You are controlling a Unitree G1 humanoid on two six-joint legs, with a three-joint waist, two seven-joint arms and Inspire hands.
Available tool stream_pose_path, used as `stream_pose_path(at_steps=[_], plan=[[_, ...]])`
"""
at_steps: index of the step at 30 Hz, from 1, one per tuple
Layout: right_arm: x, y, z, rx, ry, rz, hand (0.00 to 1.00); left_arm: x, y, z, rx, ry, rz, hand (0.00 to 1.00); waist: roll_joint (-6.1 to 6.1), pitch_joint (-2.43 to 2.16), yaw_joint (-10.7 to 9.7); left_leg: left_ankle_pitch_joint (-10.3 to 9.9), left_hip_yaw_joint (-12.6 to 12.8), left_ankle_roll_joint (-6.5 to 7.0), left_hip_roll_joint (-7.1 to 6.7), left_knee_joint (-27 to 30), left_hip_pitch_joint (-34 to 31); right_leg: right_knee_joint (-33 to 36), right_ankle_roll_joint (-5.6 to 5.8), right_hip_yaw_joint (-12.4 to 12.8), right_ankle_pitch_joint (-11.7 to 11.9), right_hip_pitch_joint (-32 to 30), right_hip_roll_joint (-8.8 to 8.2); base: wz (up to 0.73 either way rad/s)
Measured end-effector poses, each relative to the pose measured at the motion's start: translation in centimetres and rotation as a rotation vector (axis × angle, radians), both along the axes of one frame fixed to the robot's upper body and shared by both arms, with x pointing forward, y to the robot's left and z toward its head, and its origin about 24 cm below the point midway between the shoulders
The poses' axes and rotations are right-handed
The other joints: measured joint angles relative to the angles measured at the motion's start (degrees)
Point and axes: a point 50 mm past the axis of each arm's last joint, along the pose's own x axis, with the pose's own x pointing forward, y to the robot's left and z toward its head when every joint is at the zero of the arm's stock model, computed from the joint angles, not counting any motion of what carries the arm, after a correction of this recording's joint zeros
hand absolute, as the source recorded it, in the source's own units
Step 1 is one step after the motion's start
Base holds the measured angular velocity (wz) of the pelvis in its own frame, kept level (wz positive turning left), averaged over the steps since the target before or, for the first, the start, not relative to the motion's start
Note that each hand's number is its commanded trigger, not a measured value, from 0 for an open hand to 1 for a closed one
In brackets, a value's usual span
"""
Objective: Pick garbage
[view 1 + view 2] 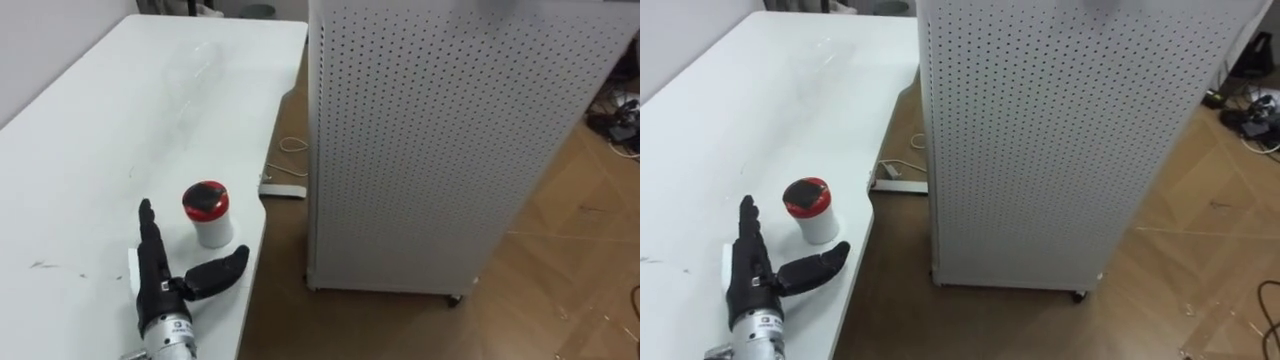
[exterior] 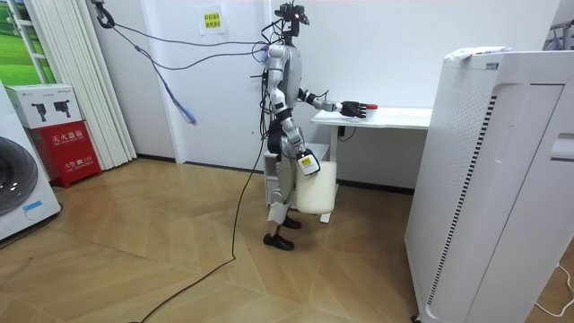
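Left hand (image 1: 158, 290) is held edge-on above the white worktop (image 1: 90, 150), fingers straight, thumb splayed wide, holding nothing. Target: small white pot with red lid (image 1: 207, 213), upright near the worktop's edge, just beyond the thumb, in the open gap, apparently untouched. Judged light, rigid, smooth-sided; likely to skid or tip if nudged. Best hold: round the white body below the lid, thumb opposing fingers. Right hand (image 2: 303, 160) hangs low by the hip in the room view; holding a white container

Room staged like a home, washing machine (image 2: 18, 193), white desk (image 2: 404, 117), wood floor (image 2: 161, 260), long curtains (image 2: 76, 81)
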Motion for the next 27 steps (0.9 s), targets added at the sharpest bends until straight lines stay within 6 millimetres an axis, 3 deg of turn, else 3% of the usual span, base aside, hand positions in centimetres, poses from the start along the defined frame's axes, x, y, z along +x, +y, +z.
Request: stream_pose_path(at_steps=[7,15,22,23,24,25,27], plan=[[-0.1,0.7,-0.1,0.004,0.011,0.032,1.00,0.7,0.6,0.4,0.001,0.004,0.045,0.00,0.66,-0.18,-2.44,0.00,0.18,0.00,0.01,0.01,-0.72,0.06,0.02,0.04,0.12,-0.72,0.00,0.00],[-0.2,1.0,-0.2,0.009,0.016,0.048,1.00,2.4,1.6,1.5,-0.047,-0.008,0.080,0.00,0.99,-0.03,-5.01,0.00,1.76,-0.01,0.41,-0.07,-1.00,0.00,-0.02,1.36,0.26,-1.41,0.23,-0.08],[-0.1,1.0,-0.2,-0.002,0.021,0.043,1.00,3.1,1.6,1.7,-0.054,0.005,0.083,0.00,1.72,0.19,-5.47,0.00,2.12,-0.01,0.46,-0.54,-1.04,0.03,-0.03,1.53,0.27,-1.82,0.28,-0.01],[-0.2,1.0,-0.2,-0.004,0.023,0.041,1.00,3.2,1.6,1.7,-0.053,0.009,0.082,0.21,1.89,0.30,-5.47,0.00,2.16,-0.01,0.47,-0.57,-1.02,0.04,-0.03,1.57,0.27,-1.81,0.30,0.00],[-0.2,0.9,-0.3,-0.007,0.025,0.039,1.00,3.3,1.6,1.8,-0.053,0.012,0.082,0.56,2.03,0.36,-5.48,0.00,2.19,-0.01,0.47,-0.70,-1.01,0.04,-0.03,1.59,0.27,-1.85,0.31,0.00],[-0.2,0.9,-0.3,-0.008,0.027,0.039,1.00,3.3,1.6,1.8,-0.053,0.013,0.082,1.00,2.09,0.37,-5.48,0.00,2.21,-0.01,0.48,-0.82,-0.98,0.04,-0.03,1.60,0.27,-1.87,0.32,0.00],[-0.3,0.9,-0.3,-0.009,0.033,0.037,1.00,3.4,1.6,1.8,-0.052,0.016,0.081,1.00,2.22,0.31,-5.53,0.00,2.27,-0.01,0.52,-0.99,-0.83,0.03,-0.03,1.65,0.27,-1.85,0.35,0.00]])
